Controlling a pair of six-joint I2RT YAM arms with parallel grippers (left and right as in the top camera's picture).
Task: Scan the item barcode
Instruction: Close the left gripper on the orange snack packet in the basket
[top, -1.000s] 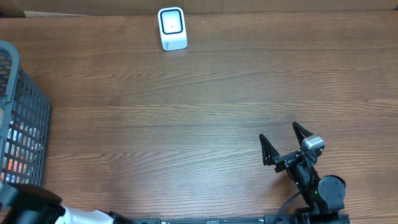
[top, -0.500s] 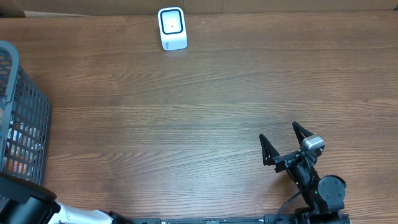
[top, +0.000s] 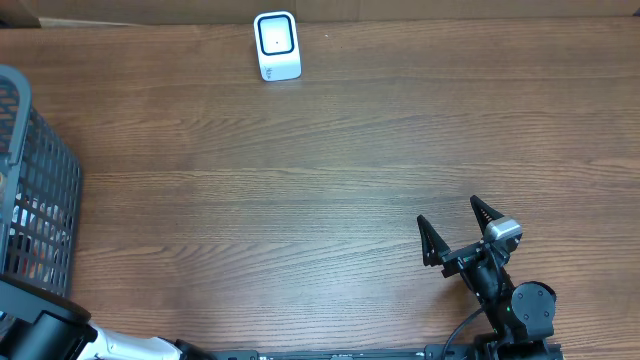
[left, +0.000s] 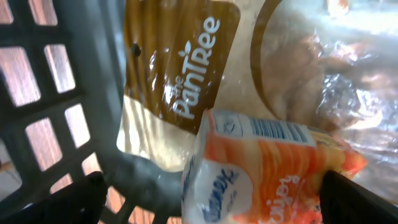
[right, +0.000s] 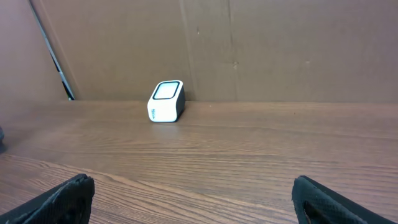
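The left claw (left: 214, 199) is hanging spread wide inside the basket (left: 93, 81), straddling the orange packet (left: 273, 168) — its barcode showing. The right claw (top: 449, 212) is gaping, released, above the tabletop (top: 300, 180).

An orange-and-white packet (left: 267, 168) is lying tilted inside the grey basket (left: 102, 93), its barcode (left: 277, 129) showing on top; the white scanner (top: 277, 45) is standing upright, well apart from that basket.

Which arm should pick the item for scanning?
Left. The left gripper is open inside the basket, jaws flanking the orange pack. The right gripper, also open, sits across the table, far from the basket.
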